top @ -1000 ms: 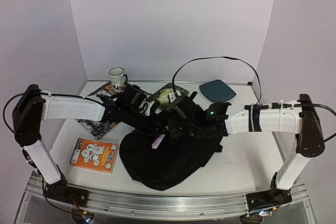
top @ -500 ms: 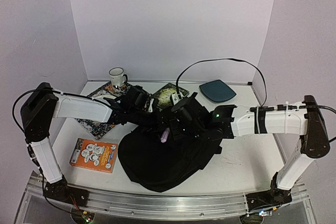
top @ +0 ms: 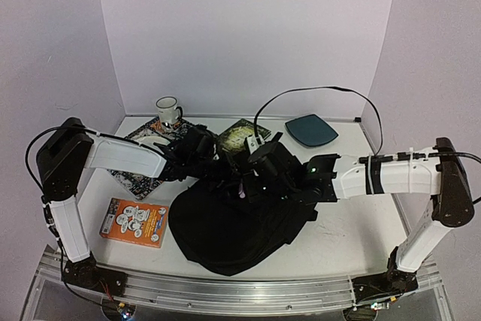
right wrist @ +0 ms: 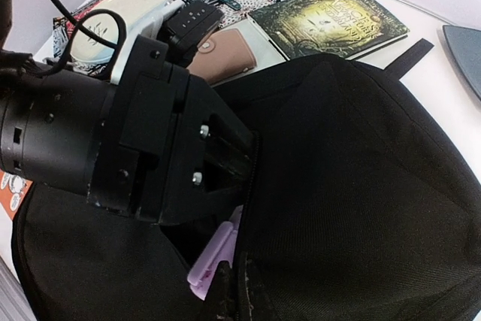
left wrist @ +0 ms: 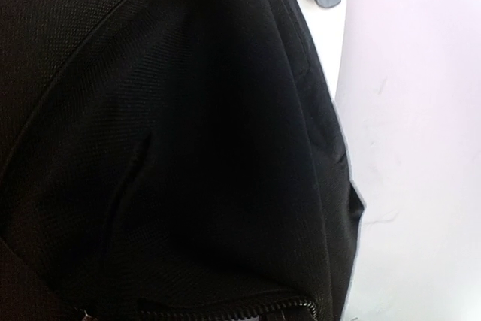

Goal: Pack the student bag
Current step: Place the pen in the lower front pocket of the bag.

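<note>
The student bag [top: 233, 231], a large floppy black backpack, lies in the middle of the table. It fills the left wrist view [left wrist: 188, 125] and much of the right wrist view [right wrist: 361, 186]. My left gripper [top: 220, 174] holds a lilac plastic item in the bag's opening; it also shows in the right wrist view [right wrist: 239, 162]. Its fingers are hidden in the left wrist view. My right gripper [top: 245, 188] is shut on the bag's zipper edge and holds the opening. Only a sliver of the lilac item [top: 242, 194] shows from above.
An orange box [top: 135, 222] lies front left. A patterned book [top: 135, 177], a white mug [top: 167, 108], a green book [top: 239, 134] and a dark-teal pad [top: 310, 129] lie at the back. A brown case [right wrist: 225, 50] sits behind the left gripper. A black cable [top: 316, 89] arcs above.
Both grippers have moved slightly to the right over the bag's opening. The lilac item has gone with the left gripper deeper into the opening, and less of it shows.
</note>
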Robot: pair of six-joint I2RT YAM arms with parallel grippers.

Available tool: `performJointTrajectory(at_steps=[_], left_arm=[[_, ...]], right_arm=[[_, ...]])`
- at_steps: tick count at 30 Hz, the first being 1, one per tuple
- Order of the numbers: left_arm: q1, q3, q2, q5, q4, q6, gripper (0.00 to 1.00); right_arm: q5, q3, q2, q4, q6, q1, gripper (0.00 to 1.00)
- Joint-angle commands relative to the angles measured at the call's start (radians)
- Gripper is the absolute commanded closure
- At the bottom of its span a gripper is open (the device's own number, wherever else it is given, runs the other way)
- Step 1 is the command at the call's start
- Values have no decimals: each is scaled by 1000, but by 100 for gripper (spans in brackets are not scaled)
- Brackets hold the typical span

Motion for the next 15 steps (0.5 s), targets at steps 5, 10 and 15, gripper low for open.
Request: performJointTrajectory(at_steps=[5, 10, 15], left_arm=[[-23, 36, 68, -82, 279, -224, 81], [-39, 41, 95, -104, 309, -237, 69], [-42, 25, 92, -107, 326, -223, 58]], right_arm=[[-62, -19, -48, 51, 19, 29, 100], [-18, -41, -67, 51, 10, 27, 100], [11, -60, -80, 50, 5, 27, 100]])
